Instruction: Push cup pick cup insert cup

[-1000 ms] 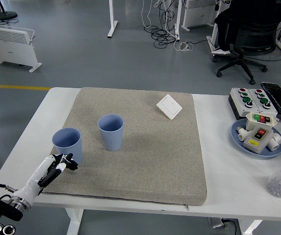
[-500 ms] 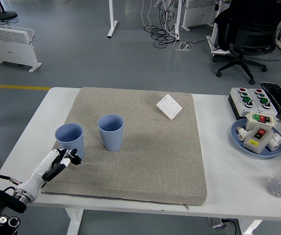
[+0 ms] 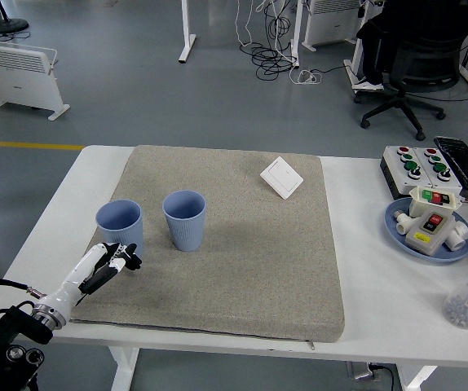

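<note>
— What's the left hand (image 3: 113, 261) doing, lower left of the frame?
— Fingers curled, holding nothing, touching the near side of the left cup (image 3: 120, 225) on the grey mat (image 3: 250, 252).
— The second cup (image 3: 185, 219)?
— Just right, upright.

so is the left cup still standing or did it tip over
Upright. The left cup stands on its base on the grey mat, open rim facing up, with the left hand at its near side.
</note>
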